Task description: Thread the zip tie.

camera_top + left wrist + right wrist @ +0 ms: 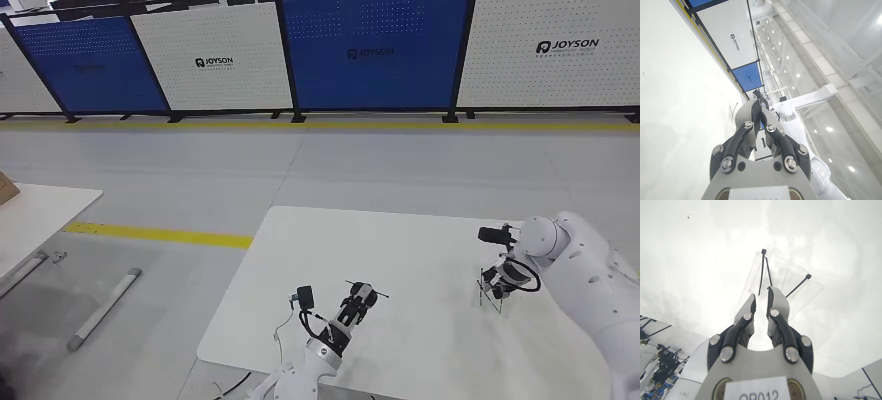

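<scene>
White tabletop (420,250) carries both arms. Starting at the hands, the left gripper (360,297) is clamped together, with a thin black zip tie (381,294) lying crosswise in its tips and both ends sticking out straight, as far as I can make out from above. Well apart from it, toward the table's other side, the right gripper (762,292) has its fingers parted by a narrow gap and grasps nothing. Its tips hover just over a clear stand (810,294) where other ties (762,272) lie, one tail end pointing toward the gap between the fingers. To my eye the job is barely begun: one tie looks picked up, but no tail has gone through any head and no loop is formed. What is left, I'd judge, is the whole threading, meaning a second grip on the tie, bending it round, and feeding the pointed end into the small square head. Beyond the table runs pale grey floor with a yellow line (160,235), a second white table (40,215) off to one side, and a row of blue and white pegboard panels (375,50) behind.
</scene>
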Robot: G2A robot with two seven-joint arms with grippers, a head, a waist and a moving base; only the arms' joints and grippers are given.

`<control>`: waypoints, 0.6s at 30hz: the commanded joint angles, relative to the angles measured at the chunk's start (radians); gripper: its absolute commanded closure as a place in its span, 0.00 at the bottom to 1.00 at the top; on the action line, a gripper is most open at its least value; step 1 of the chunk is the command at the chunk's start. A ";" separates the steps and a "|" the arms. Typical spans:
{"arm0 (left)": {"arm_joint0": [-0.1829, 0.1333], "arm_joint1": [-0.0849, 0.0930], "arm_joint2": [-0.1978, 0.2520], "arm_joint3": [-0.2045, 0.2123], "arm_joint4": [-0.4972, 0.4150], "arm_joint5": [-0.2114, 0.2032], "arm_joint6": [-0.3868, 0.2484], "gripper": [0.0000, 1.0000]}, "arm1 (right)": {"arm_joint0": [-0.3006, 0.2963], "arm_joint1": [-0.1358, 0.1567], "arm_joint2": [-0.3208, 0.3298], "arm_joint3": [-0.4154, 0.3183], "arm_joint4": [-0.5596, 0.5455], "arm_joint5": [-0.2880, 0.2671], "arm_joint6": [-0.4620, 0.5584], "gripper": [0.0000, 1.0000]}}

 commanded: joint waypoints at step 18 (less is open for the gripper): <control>0.000 0.000 0.000 0.000 0.000 0.000 0.000 1.00 | 0.027 -0.076 -0.020 0.158 0.014 -0.022 -0.039 0.77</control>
